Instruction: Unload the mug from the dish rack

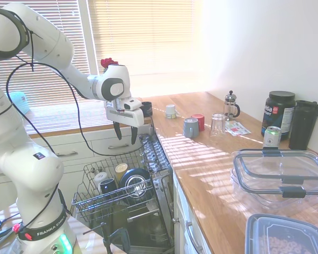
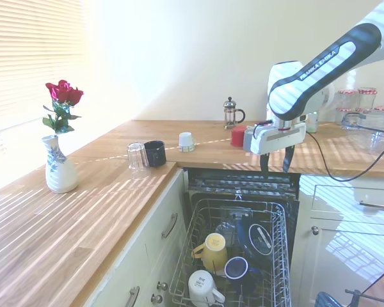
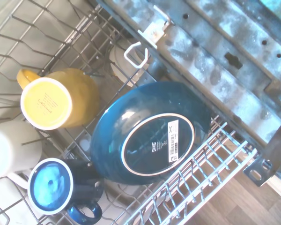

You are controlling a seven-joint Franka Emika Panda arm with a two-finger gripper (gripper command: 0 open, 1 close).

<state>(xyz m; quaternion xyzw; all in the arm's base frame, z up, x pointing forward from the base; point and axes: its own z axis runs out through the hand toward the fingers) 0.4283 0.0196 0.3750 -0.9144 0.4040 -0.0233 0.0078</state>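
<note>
The approach is in hand: the tool [image 1: 125, 133], fingers spread and empty, hangs high above the dish rack [image 1: 90, 203], where the mug [image 1: 107, 186] sits upturned beside the dark bowl [image 1: 135, 183], so the next move likely calls for descending onto its rim.

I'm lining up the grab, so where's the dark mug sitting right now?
The mug sits upside down in the dish rack, at its front end, between the white mug and the dark bowl, below the yellow mug.
</note>
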